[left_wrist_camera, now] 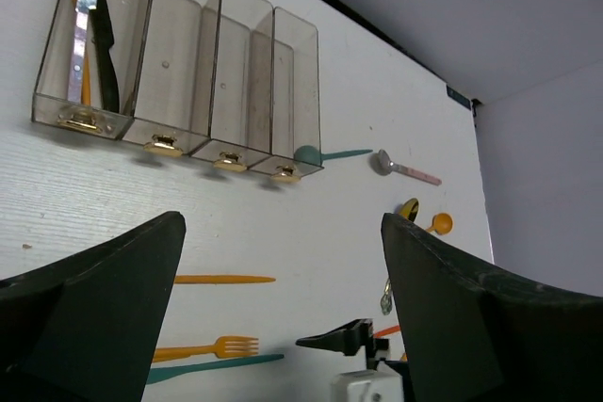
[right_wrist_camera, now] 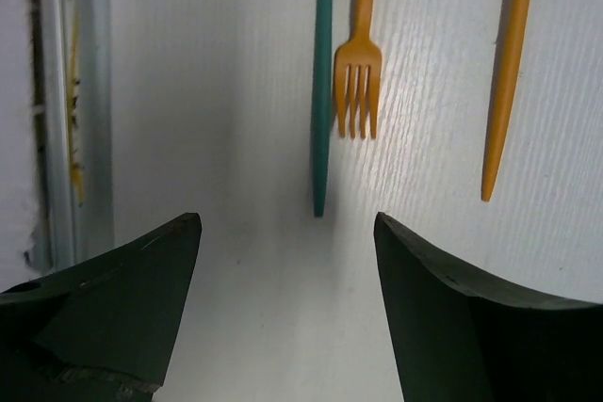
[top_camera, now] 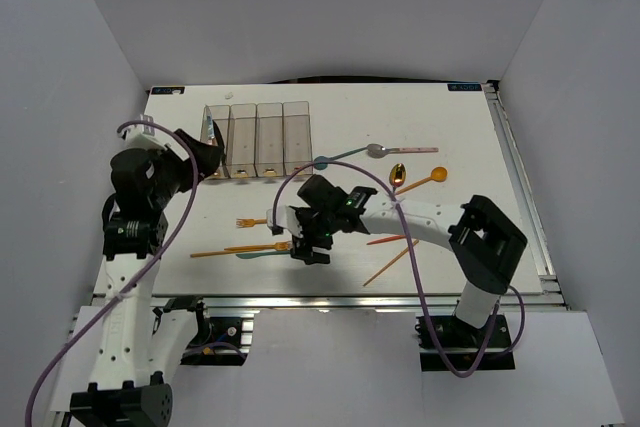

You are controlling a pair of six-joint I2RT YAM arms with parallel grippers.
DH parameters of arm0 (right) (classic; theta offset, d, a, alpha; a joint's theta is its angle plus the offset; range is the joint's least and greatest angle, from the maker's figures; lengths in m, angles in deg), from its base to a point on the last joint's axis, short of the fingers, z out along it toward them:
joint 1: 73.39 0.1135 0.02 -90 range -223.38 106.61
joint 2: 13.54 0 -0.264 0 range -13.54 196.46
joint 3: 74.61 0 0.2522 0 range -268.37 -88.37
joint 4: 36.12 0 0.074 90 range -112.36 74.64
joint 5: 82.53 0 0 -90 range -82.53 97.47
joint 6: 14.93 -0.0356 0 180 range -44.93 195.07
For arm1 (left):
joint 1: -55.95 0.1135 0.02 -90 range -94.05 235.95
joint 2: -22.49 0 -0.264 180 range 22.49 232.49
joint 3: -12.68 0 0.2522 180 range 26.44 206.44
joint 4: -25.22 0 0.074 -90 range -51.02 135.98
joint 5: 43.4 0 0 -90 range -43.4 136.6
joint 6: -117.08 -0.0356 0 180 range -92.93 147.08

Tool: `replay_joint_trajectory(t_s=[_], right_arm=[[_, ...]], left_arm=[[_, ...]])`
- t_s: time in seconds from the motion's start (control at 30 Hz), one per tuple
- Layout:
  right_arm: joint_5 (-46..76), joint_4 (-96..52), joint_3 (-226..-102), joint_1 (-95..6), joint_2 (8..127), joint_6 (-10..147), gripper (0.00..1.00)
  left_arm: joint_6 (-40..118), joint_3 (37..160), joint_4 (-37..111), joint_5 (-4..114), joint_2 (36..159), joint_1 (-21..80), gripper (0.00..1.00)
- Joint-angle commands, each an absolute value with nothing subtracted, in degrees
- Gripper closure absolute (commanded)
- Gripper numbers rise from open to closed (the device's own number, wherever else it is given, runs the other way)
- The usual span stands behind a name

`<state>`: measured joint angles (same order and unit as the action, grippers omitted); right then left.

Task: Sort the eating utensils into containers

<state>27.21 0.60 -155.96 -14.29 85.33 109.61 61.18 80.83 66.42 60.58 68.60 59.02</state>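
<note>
1. We are judging the step in hand to be a pick. The right claw [right_wrist_camera: 285, 225] is hovering low over the front of the desk [top_camera: 450, 127], jaws apart and empty. The fork [right_wrist_camera: 356, 82] and the teal knife [right_wrist_camera: 322, 91] are lying just ahead of its tips.
2. The left claw [left_wrist_camera: 283, 223] is hanging near the bins [left_wrist_camera: 294, 82], jaws wide apart and gripping nothing.
3. We are expecting the next move to call for easing forward, centring on one handle only, and dropping to the desk. The fork and teal knife are lying side by side, nearly touching, so both could get pinched together.
4. The fork is looking slim, flat and orange, its tines pointing toward the right claw. An orange knife [right_wrist_camera: 509, 72] is lying apart on its other side.
5. Spoons [top_camera: 377, 150] are lying loose on the desk right of the bins. Only the leftmost bin [left_wrist_camera: 52, 82] is showing pieces inside.
</note>
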Motion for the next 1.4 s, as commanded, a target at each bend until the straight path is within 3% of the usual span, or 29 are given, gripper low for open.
replay_joint_trajectory(t_s=[0.0, 0.27, 0.53, 0.63, 0.73, 0.87, 0.97, 1.37], right_arm=[[19.2, -8.0, -155.9, -12.3, 88.0, 101.7, 0.2], [16.9, -12.3, -154.6, -10.5, 91.8, 100.2, 0.25], [17.7, -14.7, -150.2, -10.2, 92.7, 100.1, 0.42], [17.7, -13.4, -151.9, -10.2, 95.8, 99.2, 0.54], [17.7, -13.6, -152.9, -10.0, 97.9, 97.9, 0.61], [18.4, -12.9, -153.2, -9.8, 98.2, 98.0, 0.87], [19.6, -12.1, -152.0, -9.8, 96.7, 100.3, 1.0], [39.6, -3.7, -148.6, -11.9, 84.7, 118.1, 1.0]], left_arm=[[62.3, 83.0, 69.5, 56.5, 64.3, 59.3, 0.04], [63.2, 83.2, 72.6, 55.2, 62.0, 59.3, 0.04], [65.0, 82.1, 72.6, 55.9, 62.0, 59.3, 0.05], [65.5, 82.0, 72.6, 56.3, 62.7, 59.3, 0.05], [65.5, 81.5, 72.6, 56.2, 62.8, 59.3, 0.05], [65.8, 80.8, 72.6, 56.1, 62.7, 59.3, 0.05], [66.8, 79.4, 72.1, 56.2, 62.2, 59.3, 0.05], [73.4, 72.8, 69.0, 59.1, 59.7, 59.3, 0.1]])
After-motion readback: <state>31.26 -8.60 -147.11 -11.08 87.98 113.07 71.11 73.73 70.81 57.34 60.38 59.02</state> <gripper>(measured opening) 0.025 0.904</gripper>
